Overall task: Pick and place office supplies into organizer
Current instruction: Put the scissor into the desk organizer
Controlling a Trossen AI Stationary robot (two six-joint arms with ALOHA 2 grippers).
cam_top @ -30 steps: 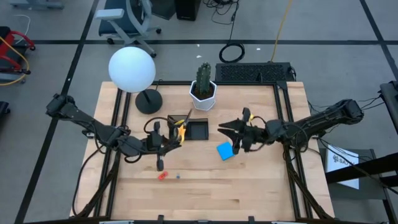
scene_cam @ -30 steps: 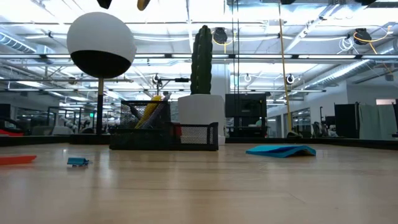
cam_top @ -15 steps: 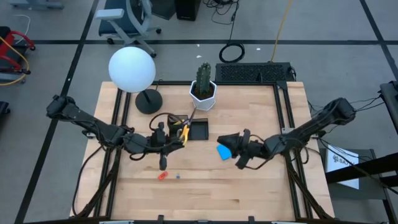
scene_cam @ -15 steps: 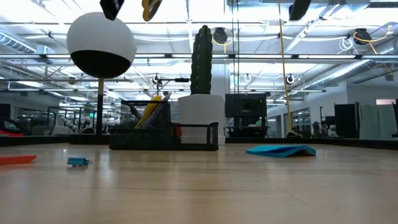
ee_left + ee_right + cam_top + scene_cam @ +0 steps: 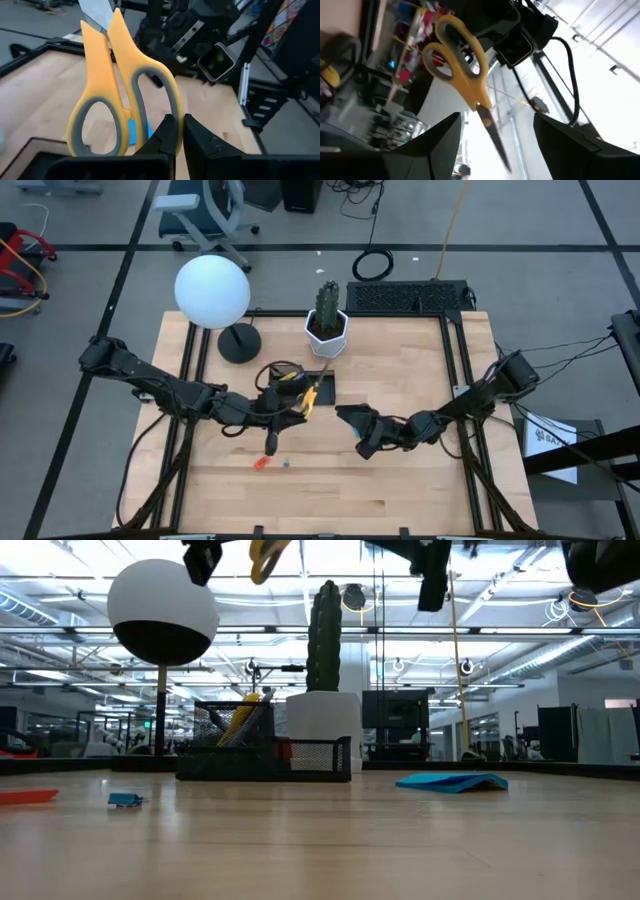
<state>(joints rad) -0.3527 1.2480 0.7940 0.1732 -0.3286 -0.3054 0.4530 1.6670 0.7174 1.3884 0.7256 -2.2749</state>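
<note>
My left gripper hangs shut on the yellow-handled scissors just near of the black organizer, high above the table; the low view shows only its underside. The organizer stands on the table with a yellow item upright in it. My right gripper hovers open to the right of the scissors, facing them, fingers spread wide. The blue sticky-note pad lies flat on the table; the right gripper hides it from above. A tiny red-orange piece lies near the front. My left gripper pinches the rim of one handle loop of the scissors between its two fingers, at the loop's end farthest from the blades. The fingers come nearly level from the table's left. The scissors are lifted clear, blades pointing away from the gripper.
A white globe lamp on a round black base and a cactus in a white pot stand at the back. A black keyboard lies just beyond the table's far edge, right of centre. A small blue bit lies beside the red-orange piece.
My right gripper has swung toward the table's left and near edges, come down and rolled over, ending above the blue pad. My left gripper has carried the scissors a little rightward and lower, still clear of the table.
</note>
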